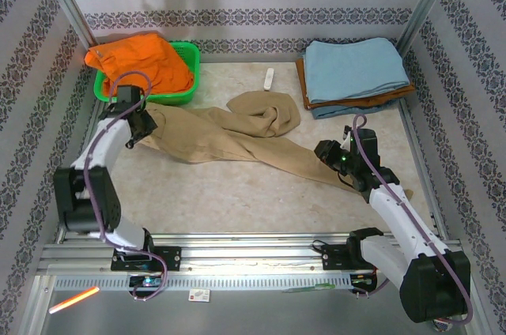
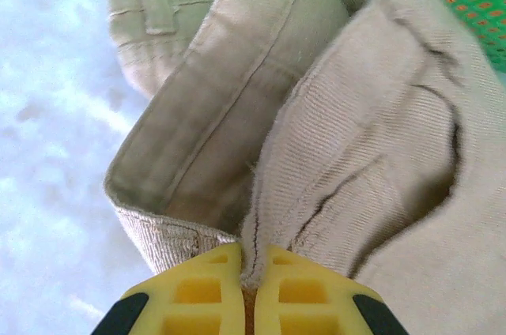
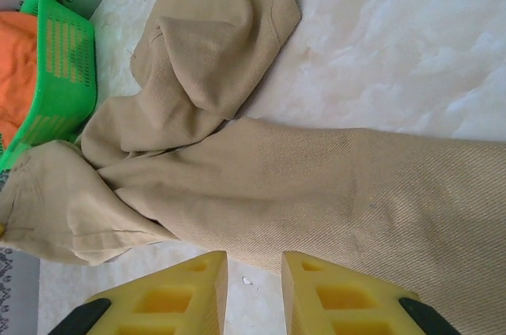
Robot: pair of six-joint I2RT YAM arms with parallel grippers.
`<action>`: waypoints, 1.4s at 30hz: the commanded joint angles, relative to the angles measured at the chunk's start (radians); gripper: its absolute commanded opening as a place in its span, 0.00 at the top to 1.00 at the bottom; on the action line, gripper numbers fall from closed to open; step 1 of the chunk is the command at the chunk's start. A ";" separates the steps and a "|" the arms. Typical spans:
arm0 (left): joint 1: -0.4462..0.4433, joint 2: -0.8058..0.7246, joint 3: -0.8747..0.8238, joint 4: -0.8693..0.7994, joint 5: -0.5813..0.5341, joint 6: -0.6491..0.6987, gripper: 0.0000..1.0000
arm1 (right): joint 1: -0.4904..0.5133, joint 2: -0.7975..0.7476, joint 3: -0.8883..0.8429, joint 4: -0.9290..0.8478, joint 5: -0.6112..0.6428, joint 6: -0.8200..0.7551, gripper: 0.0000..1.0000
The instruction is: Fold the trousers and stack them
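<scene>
Left gripper (image 2: 247, 262) clamped on a raised fold of coarse twill, khaki trousers (image 1: 237, 133), near the waistband. They lie crumpled across mid-frame in the top view. Right gripper (image 3: 254, 268) narrowly parted at a leg's edge. Green mesh basket (image 1: 190, 66) upper left.

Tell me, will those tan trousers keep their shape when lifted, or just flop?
Probably flop: the trousers lie bunched and twisted. The thick-looking twill likely drags when pulled. Its coarse weave should resist slipping from the left gripper pinching a fold.
</scene>
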 commanded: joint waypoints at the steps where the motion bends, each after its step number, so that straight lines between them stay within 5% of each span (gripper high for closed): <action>1: 0.000 -0.216 -0.090 -0.129 -0.015 -0.082 1.00 | -0.002 0.015 0.020 0.032 -0.039 -0.001 0.74; 6: 0.008 -0.577 -0.157 -0.361 -0.076 -0.142 1.00 | 0.012 0.045 0.049 0.036 -0.078 -0.006 0.74; 11: 0.010 -0.781 -0.182 -0.551 -0.077 -0.192 0.99 | 0.021 0.041 0.059 0.032 -0.094 -0.006 0.67; 13: 0.010 -0.840 -0.185 -0.602 -0.033 -0.208 0.55 | 0.020 0.032 0.061 0.018 -0.091 -0.010 0.58; 17: 0.009 -0.979 -0.124 -0.650 0.054 -0.233 0.40 | 0.015 0.020 0.075 -0.032 -0.074 -0.029 0.46; 22: 0.009 -0.960 -0.097 -0.598 0.176 -0.212 0.42 | -0.007 0.033 0.092 -0.089 -0.038 -0.038 0.40; 26: -0.013 -0.906 -0.296 -0.324 0.356 -0.335 0.48 | -0.084 0.047 0.081 -0.157 -0.045 -0.030 0.40; 29: -0.132 -0.867 -0.392 -0.172 0.309 -0.407 0.47 | -0.174 0.027 0.037 -0.206 -0.065 -0.037 0.39; 37: -0.707 -0.467 -0.435 0.065 -0.059 -0.614 0.42 | -0.318 -0.028 -0.039 -0.351 -0.006 -0.050 0.40; 42: -0.844 -0.312 -0.530 0.227 -0.067 -0.745 0.41 | -0.327 -0.054 -0.044 -0.445 0.009 -0.063 0.40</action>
